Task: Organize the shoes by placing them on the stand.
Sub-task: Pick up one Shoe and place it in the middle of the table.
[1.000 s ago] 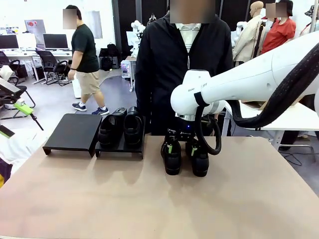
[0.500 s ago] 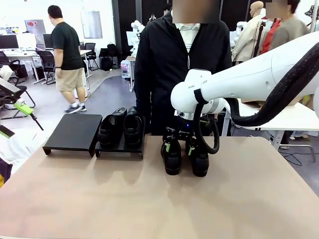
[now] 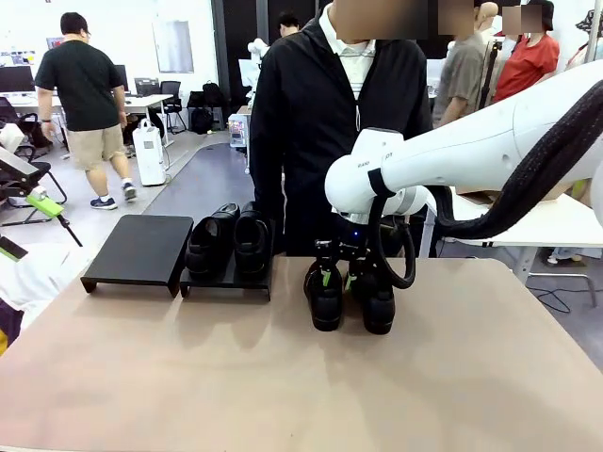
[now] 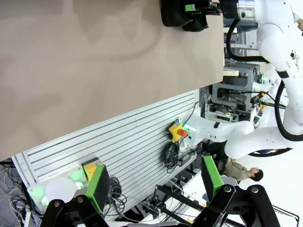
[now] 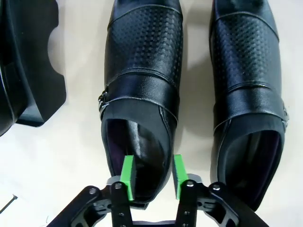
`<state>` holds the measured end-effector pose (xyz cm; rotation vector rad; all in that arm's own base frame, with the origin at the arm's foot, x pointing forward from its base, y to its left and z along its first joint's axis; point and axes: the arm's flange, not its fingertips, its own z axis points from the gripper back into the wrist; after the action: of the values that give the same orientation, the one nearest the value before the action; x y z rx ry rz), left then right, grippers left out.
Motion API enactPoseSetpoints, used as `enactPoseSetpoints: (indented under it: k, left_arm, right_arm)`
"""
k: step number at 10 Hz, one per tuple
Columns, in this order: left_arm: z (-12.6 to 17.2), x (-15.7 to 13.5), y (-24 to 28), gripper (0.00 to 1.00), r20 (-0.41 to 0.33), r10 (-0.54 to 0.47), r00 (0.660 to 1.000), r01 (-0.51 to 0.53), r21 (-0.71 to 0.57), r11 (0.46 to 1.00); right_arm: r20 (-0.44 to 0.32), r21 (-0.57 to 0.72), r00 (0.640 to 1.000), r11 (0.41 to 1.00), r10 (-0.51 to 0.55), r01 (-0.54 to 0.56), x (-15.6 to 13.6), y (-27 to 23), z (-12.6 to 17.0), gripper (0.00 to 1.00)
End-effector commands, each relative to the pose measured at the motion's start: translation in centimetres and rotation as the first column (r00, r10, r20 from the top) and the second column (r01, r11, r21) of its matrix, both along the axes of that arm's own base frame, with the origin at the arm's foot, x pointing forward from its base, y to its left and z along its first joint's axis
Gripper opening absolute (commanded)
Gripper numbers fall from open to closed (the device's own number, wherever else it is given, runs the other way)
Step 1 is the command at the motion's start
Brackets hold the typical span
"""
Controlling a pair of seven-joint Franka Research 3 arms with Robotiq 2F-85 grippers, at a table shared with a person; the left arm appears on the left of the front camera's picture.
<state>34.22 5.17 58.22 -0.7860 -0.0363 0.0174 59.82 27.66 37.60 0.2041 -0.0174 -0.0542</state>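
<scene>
Well, the right gripper (image 5: 152,174) straddles the heel rim of the left shoe (image 5: 142,71) of the pair standing on the table (image 3: 283,377). Its pads are apart, one inside and one outside, and I'd judge they're not pinching yet; that thin wall makes a handy grip. Two more shoes (image 3: 228,240) sit on the right platform of the stand (image 3: 137,247), leaving the left one bare for this pair. The left gripper (image 4: 154,182) hangs wide apart, holding nothing.

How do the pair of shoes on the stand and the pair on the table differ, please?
The pair on the stand rests raised on the stand's right-hand platform; the pair on the table stands on the bare tabletop. The pair on the stand is untouched; the right gripper has its pads at the heel opening of the left shoe of the pair on the table. Both pairs are black, side by side, toes toward the robot on the stand and away from it on the table.
</scene>
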Motion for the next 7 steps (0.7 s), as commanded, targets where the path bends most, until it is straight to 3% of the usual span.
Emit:
enactPoseSetpoints:
  k: [1, 4, 7]
  left_arm:
    - [0.2, -0.2, 0.2, 1.00, -0.009, -0.001, 1.000, 0.001, 0.001, 1.000]
    - [0.2, -0.2, 0.2, 1.00, -0.009, -0.001, 1.000, 0.001, 0.001, 1.000]
    - [0.2, -0.2, 0.2, 1.00, -0.009, -0.001, 1.000, 0.001, 0.001, 1.000]
  right_arm:
    - [0.004, -0.002, 1.000, 1.000, -0.012, 0.012, -0.1, -0.2, -1.0, 0.00]
    - [-0.060, -0.034, 0.998, 0.999, -0.018, 0.016, 0.0, -0.3, -2.6, 0.00]
    - [-0.056, -0.016, 0.998, 1.000, -0.006, 0.005, -0.3, -0.4, -2.2, 0.00]
